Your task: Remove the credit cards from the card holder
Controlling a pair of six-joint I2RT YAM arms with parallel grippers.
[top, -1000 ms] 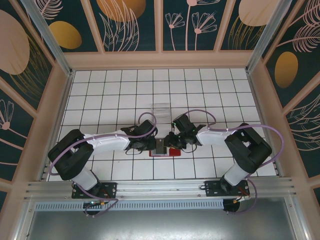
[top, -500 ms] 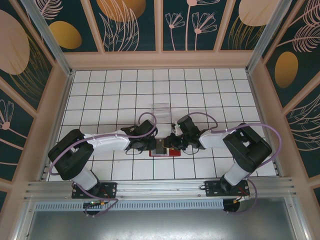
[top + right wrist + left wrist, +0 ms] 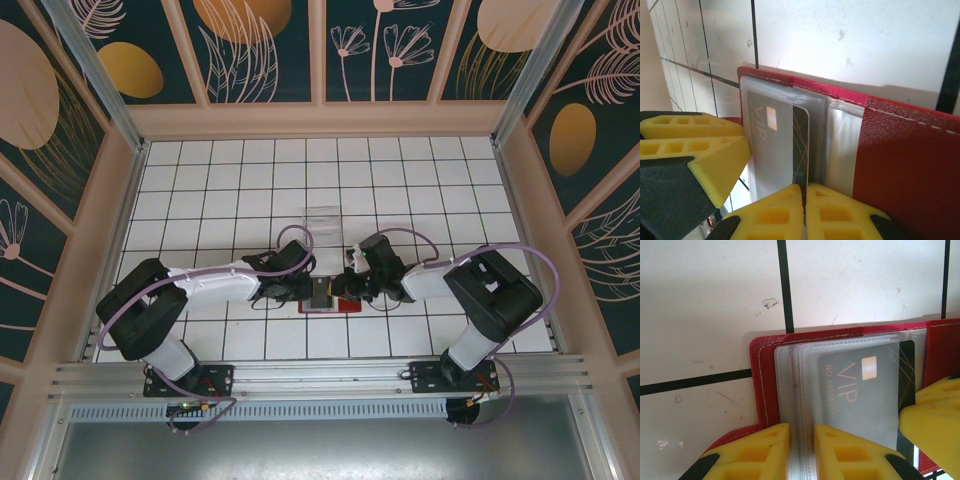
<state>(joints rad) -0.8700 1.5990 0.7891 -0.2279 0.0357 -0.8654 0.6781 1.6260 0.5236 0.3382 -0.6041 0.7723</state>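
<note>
The red card holder (image 3: 346,304) lies open on the tiled table between both arms. My left gripper (image 3: 801,432) is shut on its stack of clear plastic sleeves (image 3: 790,370), near the red edge of the card holder (image 3: 762,385). A dark grey credit card (image 3: 865,390) marked VIP sits in a sleeve, and its dark end sticks out. My right gripper (image 3: 804,187) is shut on that bare edge of the credit card (image 3: 801,145), with the red cover of the card holder (image 3: 910,165) to its right. From above, my left gripper (image 3: 313,291) and right gripper (image 3: 345,286) meet over the wallet.
A small clear plastic box (image 3: 322,216) stands on the tiles just beyond the grippers. Wooden walls enclose the white gridded table (image 3: 220,190), with open tiles at the back and both sides. The left gripper's yellow fingers (image 3: 695,145) crowd the right wrist view.
My right gripper has narrowed and shut on the protruding card edge, and its arm has shifted slightly right. The left gripper has kept its hold.
</note>
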